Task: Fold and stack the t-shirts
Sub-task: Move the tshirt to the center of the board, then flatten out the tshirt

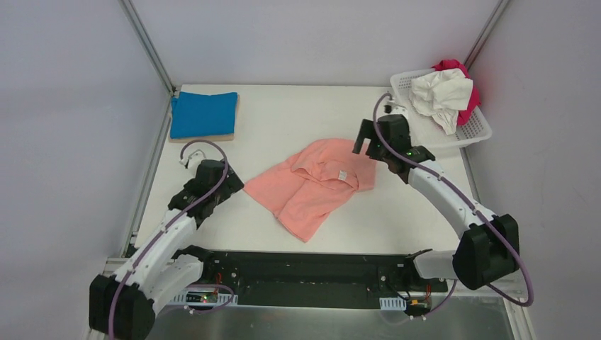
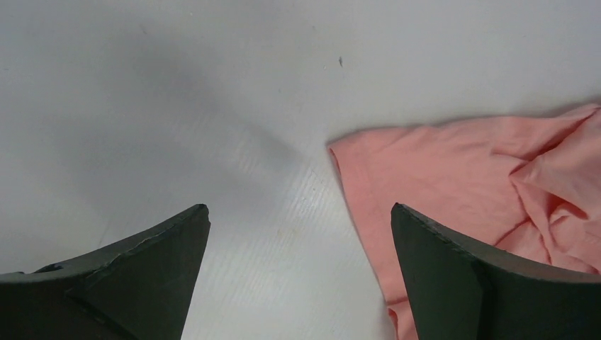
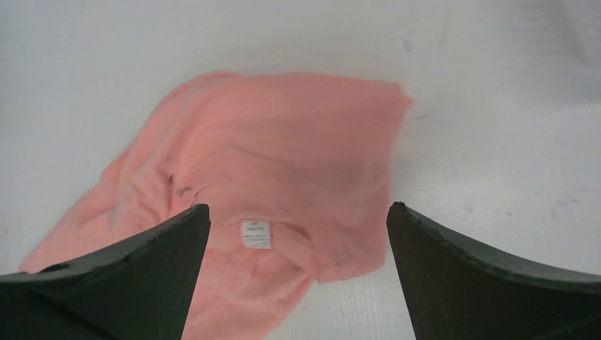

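A salmon-pink t-shirt lies crumpled in the middle of the table, its white neck label up. It also shows in the left wrist view and the right wrist view. A bright blue t-shirt lies folded on a thin tan board at the back left. White and magenta shirts are heaped in the basket. My left gripper is open and empty, just left of the pink shirt's edge. My right gripper is open and empty, above the shirt's right side near the label.
A white plastic lattice basket stands at the back right corner, close behind my right arm. The tan board pokes out under the blue shirt. Metal frame posts stand at the back corners. A black rail runs along the near edge.
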